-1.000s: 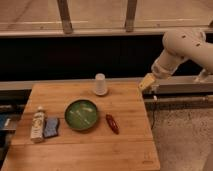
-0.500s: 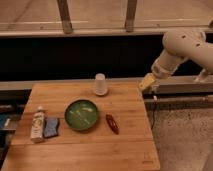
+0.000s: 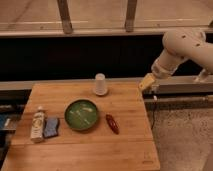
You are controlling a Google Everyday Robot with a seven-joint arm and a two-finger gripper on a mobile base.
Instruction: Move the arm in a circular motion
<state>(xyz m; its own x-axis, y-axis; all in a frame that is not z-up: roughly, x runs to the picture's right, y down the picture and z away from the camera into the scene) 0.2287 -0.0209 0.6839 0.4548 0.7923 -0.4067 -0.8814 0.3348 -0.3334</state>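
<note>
The cream-white arm [image 3: 182, 50] of thick rounded segments comes in from the upper right and bends down to the left. It ends in the gripper [image 3: 147, 82], a small tan-yellow wedge tip, which hangs just past the back right corner of the wooden table [image 3: 125, 150]. It holds nothing that I can see. The gripper is right of the white cup [image 3: 100, 84] and apart from it.
On the table are a green bowl [image 3: 81, 114], a red chili-shaped object [image 3: 112, 123], a white bottle [image 3: 37, 124] and a blue sponge [image 3: 51, 127] at the left. A dark rail and window frame run behind. Speckled floor lies to the right.
</note>
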